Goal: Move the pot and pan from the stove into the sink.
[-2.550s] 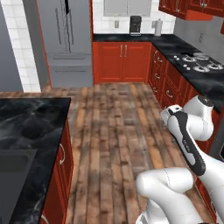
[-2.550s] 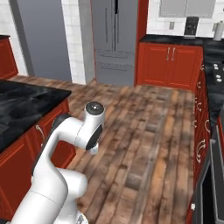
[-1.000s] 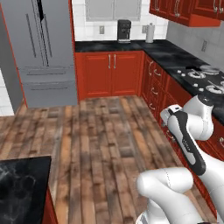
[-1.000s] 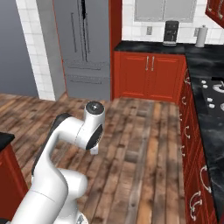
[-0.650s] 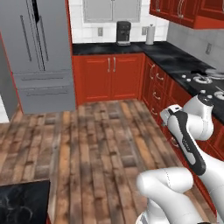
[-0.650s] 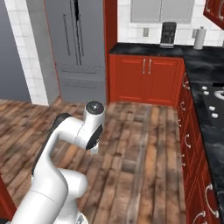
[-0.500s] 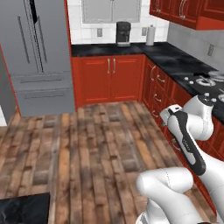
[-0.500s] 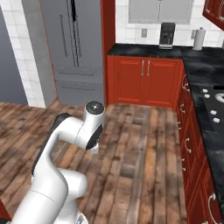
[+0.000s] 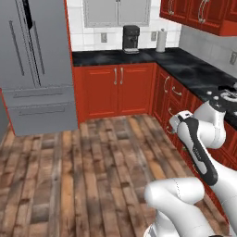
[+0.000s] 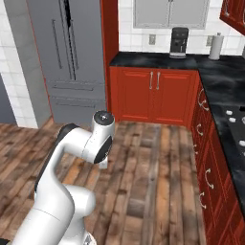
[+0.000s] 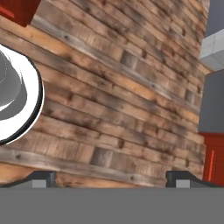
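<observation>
Red cabinet fronts have swung to the middle of your left base view, and the black glass stove (image 9: 227,95) with grey grates now sits at the far right edge (the base has turned, nothing on it moved). Your right base view catches that stove (image 10: 238,125) at its right edge; pot and pan I cannot make out. Hand view: the two-finger gripper (image 11: 111,177), tips wide apart and empty, looks at wooden floor (image 11: 118,105). You're still driving over.

Open wooden floor (image 9: 92,162) ahead, red cabinets (image 10: 153,95) probably well clear.
</observation>
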Robot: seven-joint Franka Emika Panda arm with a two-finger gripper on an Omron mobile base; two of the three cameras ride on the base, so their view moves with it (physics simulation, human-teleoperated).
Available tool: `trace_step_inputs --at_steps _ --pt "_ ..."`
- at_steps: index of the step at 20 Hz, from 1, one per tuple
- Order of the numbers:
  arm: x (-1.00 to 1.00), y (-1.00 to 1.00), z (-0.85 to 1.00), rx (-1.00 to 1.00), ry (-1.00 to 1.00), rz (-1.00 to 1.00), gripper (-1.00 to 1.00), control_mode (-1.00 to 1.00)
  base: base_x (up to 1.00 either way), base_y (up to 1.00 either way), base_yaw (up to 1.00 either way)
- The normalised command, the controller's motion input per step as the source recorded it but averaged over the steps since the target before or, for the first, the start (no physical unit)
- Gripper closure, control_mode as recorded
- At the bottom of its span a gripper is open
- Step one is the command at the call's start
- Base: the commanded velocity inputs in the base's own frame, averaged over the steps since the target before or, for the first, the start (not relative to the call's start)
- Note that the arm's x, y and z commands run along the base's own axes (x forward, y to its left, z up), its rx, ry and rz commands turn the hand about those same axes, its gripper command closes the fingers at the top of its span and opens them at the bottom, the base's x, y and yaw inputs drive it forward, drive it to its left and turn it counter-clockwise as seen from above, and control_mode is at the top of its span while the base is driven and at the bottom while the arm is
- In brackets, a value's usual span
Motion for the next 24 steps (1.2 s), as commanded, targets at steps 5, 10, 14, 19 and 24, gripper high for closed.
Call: trace_step_inputs --at_steps 5,10,14,19,24 --pt "0.00 0.00 0.00 0.00 0.00 0.00 -1.00 1.00 0.80 0.32 -0.09" --pt "0.00 0.00 0.00 0.00 0.00 0.00 -1.00 1.00 0.84 0.34 -0.09" --pt "0.00 0.00 0.00 0.00 0.00 0.00 -1.00 1.00 0.84 0.35 -0.09" --pt "0.00 0.00 0.00 0.00 0.00 0.00 -1.00 1.00 0.88 0.38 -0.10" --pt "0.00 0.00 0.00 0.00 0.00 0.00 -1.00 1.00 0.87 0.38 -0.10"
